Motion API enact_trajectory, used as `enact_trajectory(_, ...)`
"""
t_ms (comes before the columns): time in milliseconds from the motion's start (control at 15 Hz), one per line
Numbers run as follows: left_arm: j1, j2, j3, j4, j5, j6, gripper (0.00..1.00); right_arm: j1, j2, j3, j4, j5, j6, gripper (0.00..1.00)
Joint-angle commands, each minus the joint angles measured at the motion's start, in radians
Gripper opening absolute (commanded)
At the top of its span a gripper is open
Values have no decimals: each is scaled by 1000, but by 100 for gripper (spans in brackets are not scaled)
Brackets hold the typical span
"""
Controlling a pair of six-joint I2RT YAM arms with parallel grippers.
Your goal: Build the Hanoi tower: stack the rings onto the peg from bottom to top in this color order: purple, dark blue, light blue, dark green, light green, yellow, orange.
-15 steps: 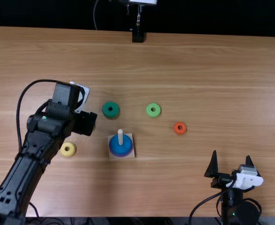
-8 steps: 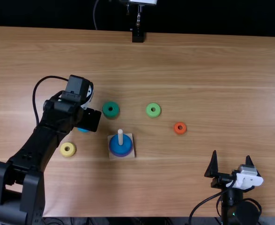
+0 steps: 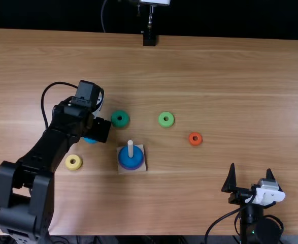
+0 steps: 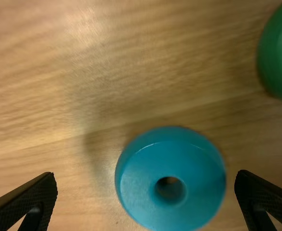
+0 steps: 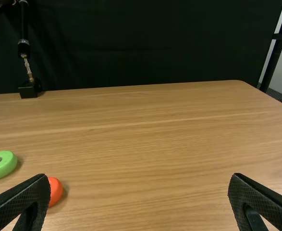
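My left bench holds the yellow ring (image 3: 69, 164). The light blue ring (image 4: 143, 199) sits framed between my left pincer's (image 3: 99, 129) 2 parted fingers, the dark green ring (image 3: 115, 122) near. Past the peg (image 3: 130, 149), bench (image 3: 240, 117) gives room toward my right pincer (image 3: 251, 167), spread by the near edge.

the left arm (image 3: 62, 123) is black, with a broad forked segment (image 3: 43, 202) and a looping black cable (image 3: 42, 101). the right arm (image 3: 248, 216), also black, has a white cover (image 3: 265, 196) and tapering black fingers (image 5: 20, 202) with finely textured faces.
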Motion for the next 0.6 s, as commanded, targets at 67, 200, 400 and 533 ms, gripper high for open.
enact_trajectory(67,-15,33,29,1,3,-5,100,-10,-12,-12,-29,0,3,100)
enact_trajectory(200,-19,33,27,-1,3,-5,100,-10,-12,-12,-29,-1,3,100)
enact_trajectory(400,-24,33,24,-44,1,-11,69,-10,-12,-12,-29,-1,3,100)
enact_trajectory(533,-33,31,21,-69,-4,-13,1,-11,-12,-12,-29,-1,3,100)
